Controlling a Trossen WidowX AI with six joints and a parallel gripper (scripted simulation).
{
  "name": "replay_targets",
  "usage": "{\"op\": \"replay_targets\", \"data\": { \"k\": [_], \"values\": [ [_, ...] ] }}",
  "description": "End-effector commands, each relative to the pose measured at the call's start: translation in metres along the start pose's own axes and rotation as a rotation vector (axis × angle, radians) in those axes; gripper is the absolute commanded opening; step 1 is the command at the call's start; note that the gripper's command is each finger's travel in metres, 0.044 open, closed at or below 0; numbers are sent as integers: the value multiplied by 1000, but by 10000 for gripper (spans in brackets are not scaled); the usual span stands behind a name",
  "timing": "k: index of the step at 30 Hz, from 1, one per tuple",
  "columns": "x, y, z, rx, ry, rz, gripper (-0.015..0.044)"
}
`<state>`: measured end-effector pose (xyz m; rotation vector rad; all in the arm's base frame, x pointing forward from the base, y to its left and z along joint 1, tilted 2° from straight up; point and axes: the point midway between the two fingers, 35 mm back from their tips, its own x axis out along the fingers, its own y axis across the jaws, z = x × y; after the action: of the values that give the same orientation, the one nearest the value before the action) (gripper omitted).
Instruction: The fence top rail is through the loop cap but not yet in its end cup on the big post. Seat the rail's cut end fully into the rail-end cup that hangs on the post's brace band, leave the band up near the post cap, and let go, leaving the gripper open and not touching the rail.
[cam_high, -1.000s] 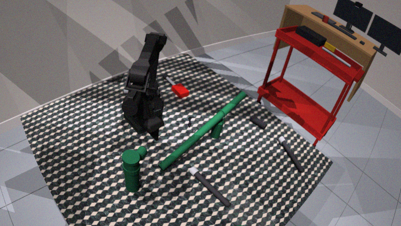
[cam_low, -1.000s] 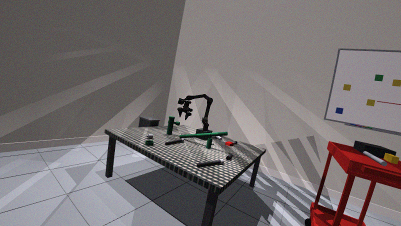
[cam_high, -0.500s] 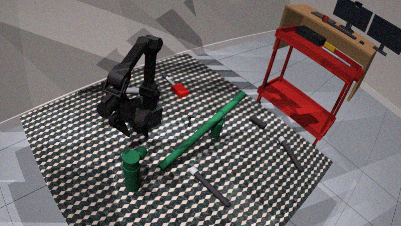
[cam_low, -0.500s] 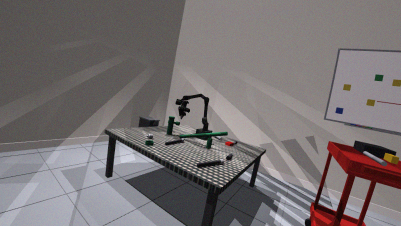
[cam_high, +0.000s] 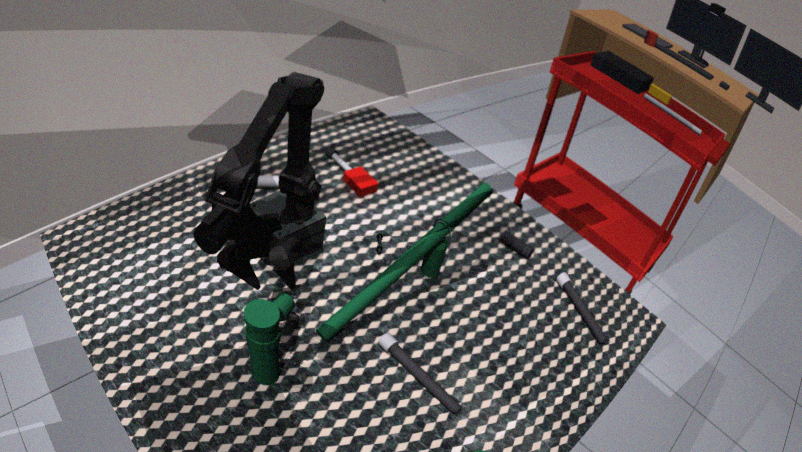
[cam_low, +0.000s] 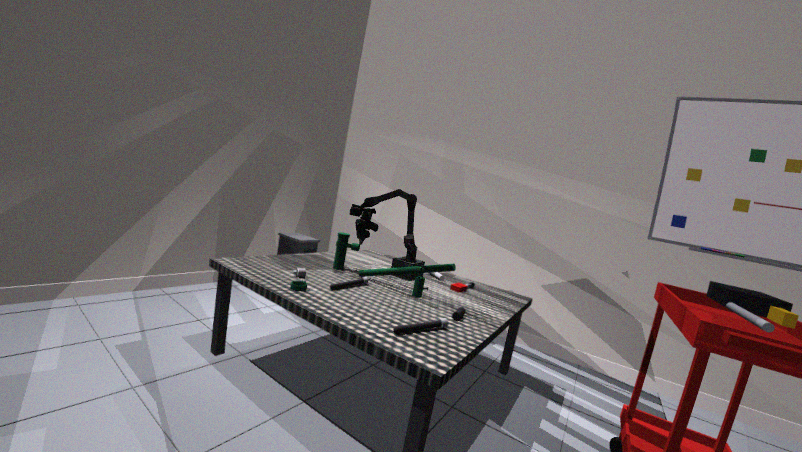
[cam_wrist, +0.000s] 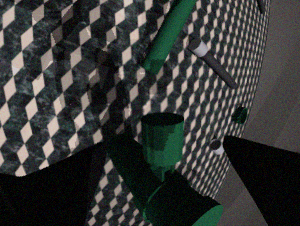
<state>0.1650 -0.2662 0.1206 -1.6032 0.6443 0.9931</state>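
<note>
The big green post (cam_high: 263, 362) (cam_low: 339, 258) stands upright. Its rail-end cup (cam_high: 285, 304) (cam_low: 353, 246) (cam_wrist: 162, 147) sticks out beside the top, just below the post cap; the wrist view shows its dark open mouth. The band is hard to make out. The green top rail (cam_high: 387, 280) (cam_low: 393, 271) (cam_wrist: 167, 40) runs through the loop cap (cam_high: 443, 226) on the short post (cam_high: 433, 261) (cam_low: 417, 287). The rail's near cut end is outside the cup, with a gap between them. My gripper (cam_high: 275, 287) (cam_low: 362, 243) (cam_wrist: 165, 141) is open and empty, its fingertips about the cup, clear of the rail.
A dark white-tipped rod (cam_high: 421, 373) (cam_low: 349, 284) (cam_wrist: 220, 70) lies near the rail's cut end. Another rod (cam_high: 581, 308) and a short black cylinder (cam_high: 516, 244) lie farther off. A red block (cam_high: 360, 180) lies by the arm base. A green piece (cam_low: 298, 285) (cam_wrist: 241, 115) lies beyond the post.
</note>
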Motion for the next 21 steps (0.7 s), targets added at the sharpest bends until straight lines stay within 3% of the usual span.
{"op": "replay_targets", "data": {
  "k": [1, 21],
  "values": [
    [5, 0, 1, -3, -1, -5, 440],
    [38, 0, -1, -3, -1, -6, 440]
  ]
}}
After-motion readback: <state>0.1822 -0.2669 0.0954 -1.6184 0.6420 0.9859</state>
